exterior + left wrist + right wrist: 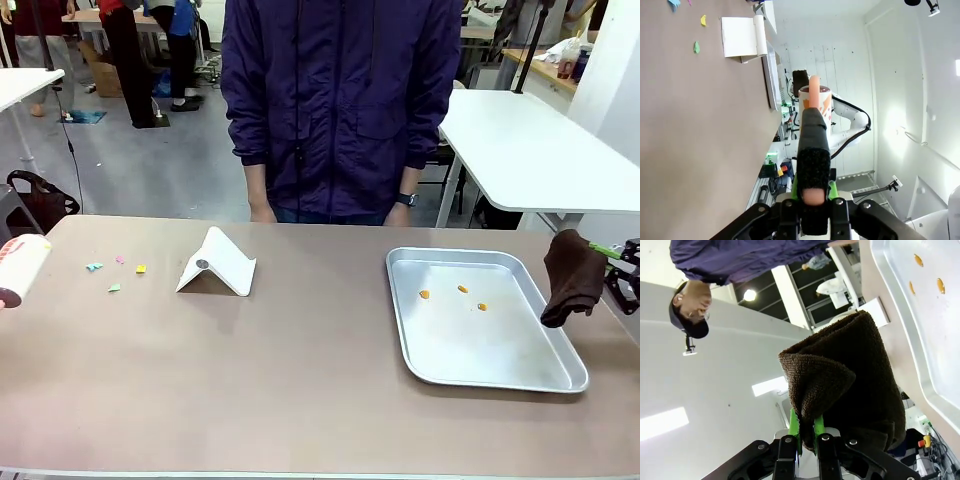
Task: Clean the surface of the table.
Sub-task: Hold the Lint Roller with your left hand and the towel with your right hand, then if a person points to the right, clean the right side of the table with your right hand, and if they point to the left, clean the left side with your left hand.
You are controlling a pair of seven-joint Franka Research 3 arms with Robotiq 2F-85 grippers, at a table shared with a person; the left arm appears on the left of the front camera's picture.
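Table (300,400) between jaws: left tight on roller handle (812,150), right on cloth (572,278).

Bench (300,400) was matte brownish-beige. Tray (480,345) shiny silver, orange bits (462,289) inside. Cloth (573,277) dark brown. Stand (217,265) white. Scraps (140,269) green, pink, yellow. Lint roller (22,268) white, orange-printed. Right fingers (794,426) had green pads.
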